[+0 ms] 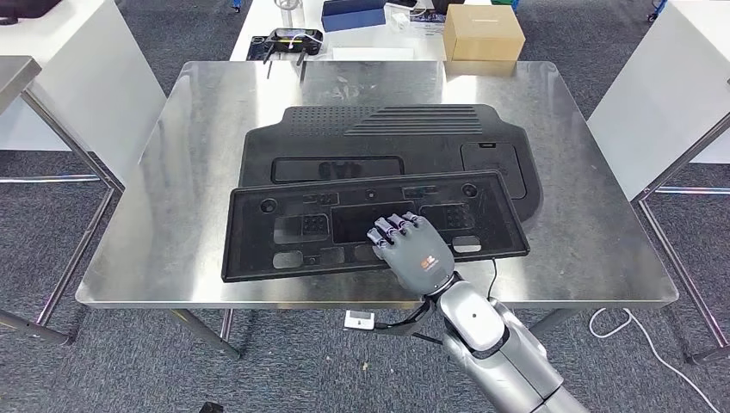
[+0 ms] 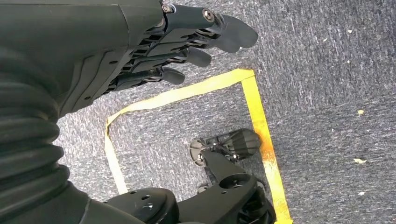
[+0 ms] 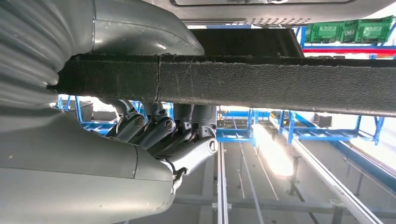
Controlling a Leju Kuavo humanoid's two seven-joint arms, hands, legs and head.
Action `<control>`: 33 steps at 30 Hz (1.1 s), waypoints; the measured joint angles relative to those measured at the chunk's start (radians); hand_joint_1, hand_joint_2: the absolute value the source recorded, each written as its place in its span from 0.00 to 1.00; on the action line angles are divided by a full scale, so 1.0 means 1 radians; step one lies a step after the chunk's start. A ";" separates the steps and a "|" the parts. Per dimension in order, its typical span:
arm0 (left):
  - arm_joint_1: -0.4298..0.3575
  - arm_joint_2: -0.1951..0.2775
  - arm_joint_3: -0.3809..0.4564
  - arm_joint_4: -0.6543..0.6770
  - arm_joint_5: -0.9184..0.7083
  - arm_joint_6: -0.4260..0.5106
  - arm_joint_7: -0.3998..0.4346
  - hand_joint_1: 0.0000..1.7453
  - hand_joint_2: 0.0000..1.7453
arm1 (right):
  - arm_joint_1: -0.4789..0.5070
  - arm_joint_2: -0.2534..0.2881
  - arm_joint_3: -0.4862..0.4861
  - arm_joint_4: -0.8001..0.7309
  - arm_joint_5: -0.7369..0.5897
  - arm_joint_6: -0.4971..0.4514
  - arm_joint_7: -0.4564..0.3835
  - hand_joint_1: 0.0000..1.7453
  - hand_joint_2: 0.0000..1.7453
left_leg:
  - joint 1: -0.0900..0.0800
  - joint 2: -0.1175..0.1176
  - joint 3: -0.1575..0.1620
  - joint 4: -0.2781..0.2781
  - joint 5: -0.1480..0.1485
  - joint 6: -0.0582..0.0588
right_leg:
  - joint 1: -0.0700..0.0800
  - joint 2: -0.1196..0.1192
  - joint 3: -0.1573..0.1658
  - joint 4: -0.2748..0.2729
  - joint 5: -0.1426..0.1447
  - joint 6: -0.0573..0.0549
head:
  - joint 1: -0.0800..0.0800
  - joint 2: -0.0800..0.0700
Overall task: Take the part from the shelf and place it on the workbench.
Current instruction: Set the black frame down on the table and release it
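Note:
A long black plastic panel is held up above the steel workbench, its near edge close to the bench's front edge. It partly overlaps a larger black ribbed part behind it. My right hand grips the panel's near edge just right of its middle, fingers lying on top. In the right wrist view the panel's rim runs between the thumb and the fingers of that hand. My left hand hangs over the carpet, fingers apart and holding nothing.
A cardboard box and a black controller sit on a white table behind the bench. White tables flank both sides. A white cable lies on the floor at right. Yellow tape marks the carpet.

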 joint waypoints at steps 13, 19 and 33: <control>0.001 0.000 0.000 -0.001 -0.001 0.003 0.015 0.00 1.00 | 0.011 0.000 -0.006 0.000 0.007 0.012 0.005 1.00 1.00 | 0.025 -0.003 0.005 -0.008 0.000 -0.041 | -0.026 0.006 -0.002 -0.009 0.010 0.033 | 0.010 0.000; 0.002 -0.001 0.000 -0.001 -0.002 0.003 0.016 0.00 1.00 | 0.011 0.002 -0.006 0.000 0.007 0.014 0.006 1.00 1.00 | 0.035 0.019 -0.081 0.185 -0.093 -0.055 | -0.020 0.003 0.017 -0.010 0.002 -0.017 | 0.004 0.000; 0.001 -0.001 0.000 -0.001 -0.002 0.003 0.017 0.00 1.00 | 0.011 0.002 -0.007 -0.001 0.009 0.014 0.006 1.00 1.00 | 0.021 0.016 -0.003 0.004 -0.003 -0.012 | -0.008 0.000 0.002 0.085 -0.081 0.004 | 0.007 0.000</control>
